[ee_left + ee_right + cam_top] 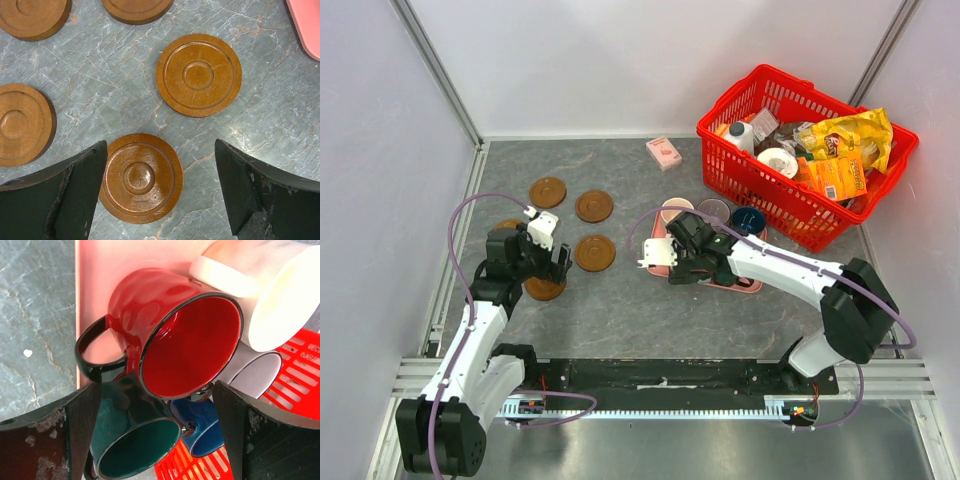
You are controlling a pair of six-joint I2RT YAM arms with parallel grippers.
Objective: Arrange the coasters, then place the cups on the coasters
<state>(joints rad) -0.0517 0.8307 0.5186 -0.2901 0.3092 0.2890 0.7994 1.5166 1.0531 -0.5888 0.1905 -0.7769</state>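
Grey table [620, 305]: tray [100, 270] w/ mugs [190, 340] (five).

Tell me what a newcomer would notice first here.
The red basket heaped with bright packets at the far right catches the eye first. Brown coasters lie spread on the grey table at left, one beneath the open left gripper. The open right gripper hovers over a red mug among others crowded on a pink tray.

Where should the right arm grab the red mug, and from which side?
Probably best from above: pinch the red mug by its rim wall, one finger inside the open mouth and one outside beside the handle. That side faces bare pink tray. The cream mug and green mug crowd the others.
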